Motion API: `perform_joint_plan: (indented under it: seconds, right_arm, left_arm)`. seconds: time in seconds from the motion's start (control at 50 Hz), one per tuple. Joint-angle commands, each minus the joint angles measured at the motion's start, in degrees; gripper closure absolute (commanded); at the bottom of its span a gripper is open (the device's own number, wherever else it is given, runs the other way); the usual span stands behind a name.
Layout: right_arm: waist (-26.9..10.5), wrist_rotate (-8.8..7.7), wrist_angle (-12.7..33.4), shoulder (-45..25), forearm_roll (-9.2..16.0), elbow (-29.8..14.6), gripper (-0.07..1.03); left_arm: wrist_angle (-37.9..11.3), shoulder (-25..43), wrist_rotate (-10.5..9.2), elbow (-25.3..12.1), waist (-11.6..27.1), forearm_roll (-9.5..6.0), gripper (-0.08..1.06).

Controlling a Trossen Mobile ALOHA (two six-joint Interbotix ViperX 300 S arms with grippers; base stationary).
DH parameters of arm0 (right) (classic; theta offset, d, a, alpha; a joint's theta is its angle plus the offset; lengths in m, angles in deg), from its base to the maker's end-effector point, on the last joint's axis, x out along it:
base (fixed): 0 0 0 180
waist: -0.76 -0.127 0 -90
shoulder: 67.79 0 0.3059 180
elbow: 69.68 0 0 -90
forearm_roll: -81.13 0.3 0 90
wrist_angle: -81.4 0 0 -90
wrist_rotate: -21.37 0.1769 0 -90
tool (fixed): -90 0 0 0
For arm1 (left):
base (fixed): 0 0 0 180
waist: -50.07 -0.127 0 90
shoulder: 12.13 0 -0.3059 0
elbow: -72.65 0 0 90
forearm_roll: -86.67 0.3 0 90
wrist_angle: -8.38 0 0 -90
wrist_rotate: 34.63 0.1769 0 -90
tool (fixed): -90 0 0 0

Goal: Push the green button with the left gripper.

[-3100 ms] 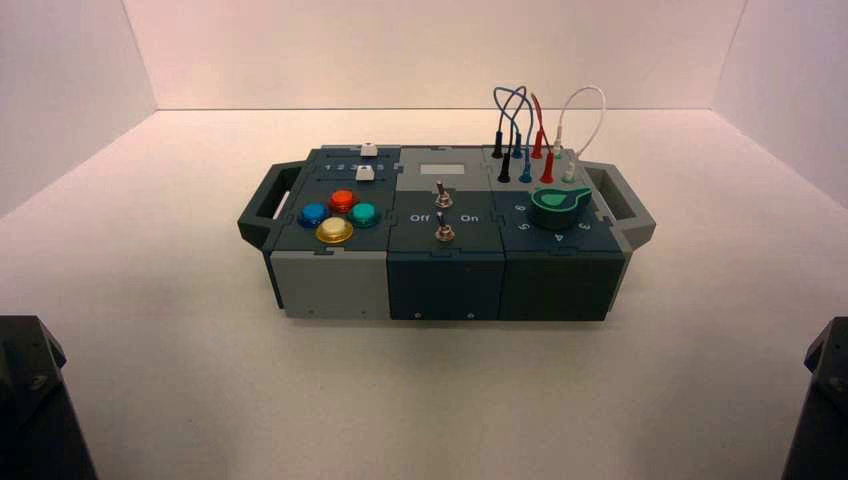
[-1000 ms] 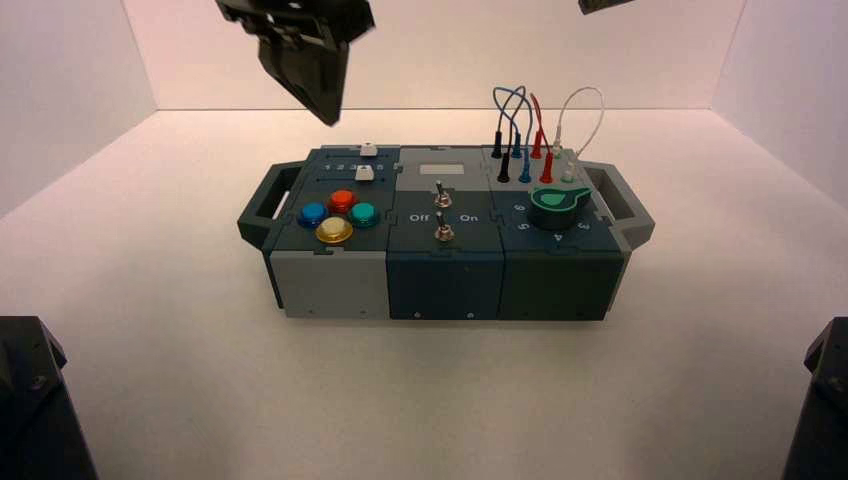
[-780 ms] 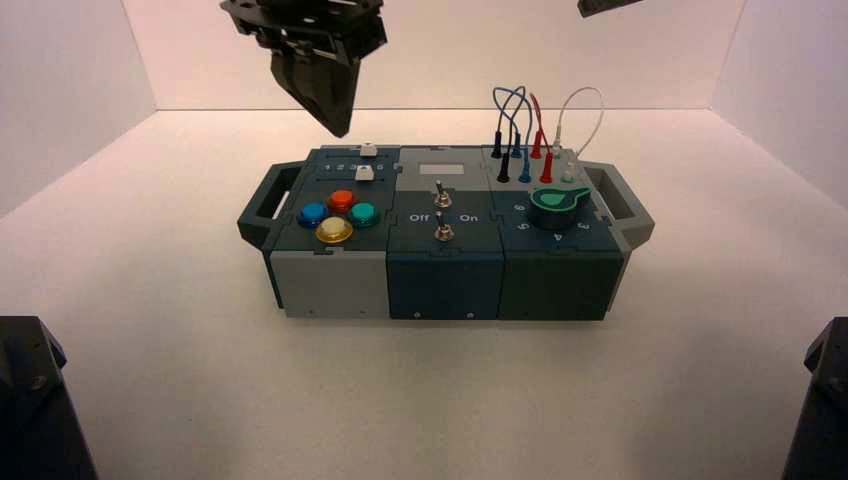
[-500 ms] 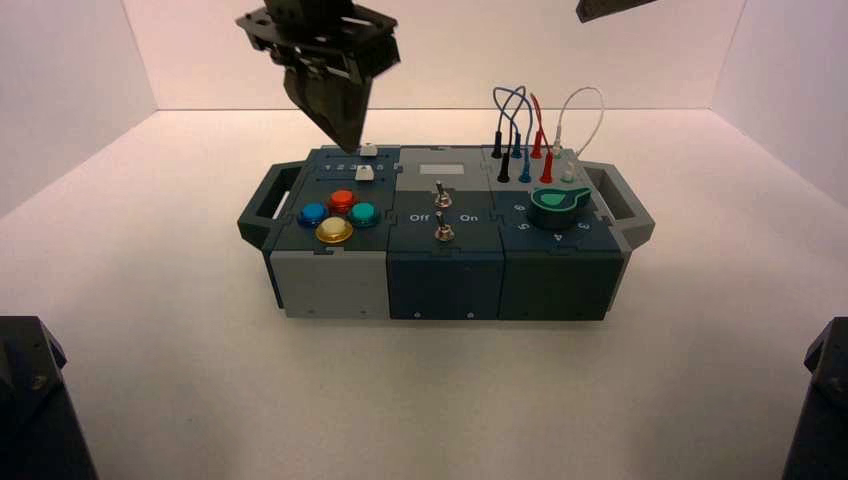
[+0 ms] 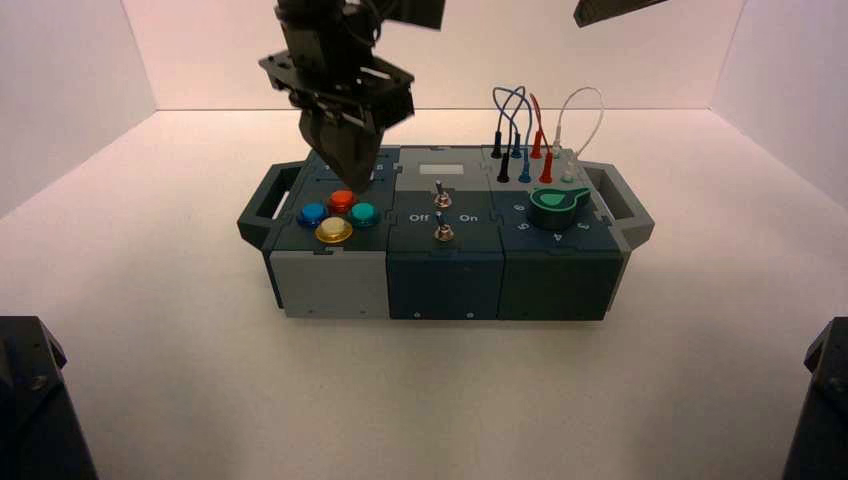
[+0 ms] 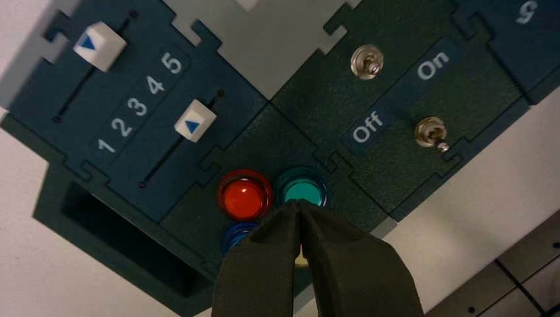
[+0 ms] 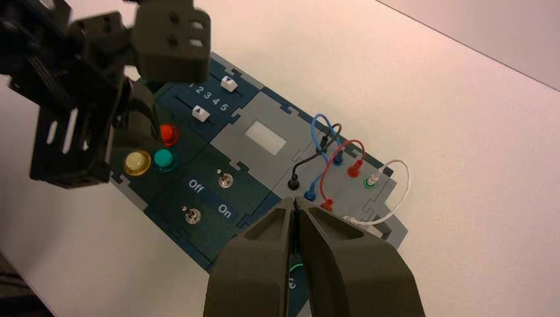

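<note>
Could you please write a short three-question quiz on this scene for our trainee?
1. Which colour is the button at the front of the four-button cluster, nearest the camera in the high view?
2. True or false: the left gripper is shut.
3. Fill in: the green button sits on the robot's ____ side of the blue button.

Key: 1. Yellow. 2. True. 3. Right.

The pincer (image 6: 296, 205) hides part of the yellow button (image 6: 301, 259) beneath it and part of the blue button (image 6: 238, 233) beside it. In the high view, the slider behind the pincer is mostly covered.
</note>
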Motion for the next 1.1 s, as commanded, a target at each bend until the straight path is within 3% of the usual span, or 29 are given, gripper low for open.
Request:
perform_joint_plan:
  seconds: [0.02,0.54,1.1]
  right_arm:
    - [-0.18,0.0,-0.18,0.18,0.18,-1.93,0.98]
    - [-0.26,0.0,-0.18,0.44,0.18,-2.02,0.99]
    - [-0.18,0.0,0.09,1.32,0.18,-1.85,0.98]
  left_arm:
    - [0.26,-0.26,0.26,-1.23,0.26,-0.09,1.01]
    - [-0.97,3.96,0.26,-1.67,0.53,-0.09,1.01]
    - [-1.14,3.25,0.26,-1.41,0.62,-0.09,1.01]
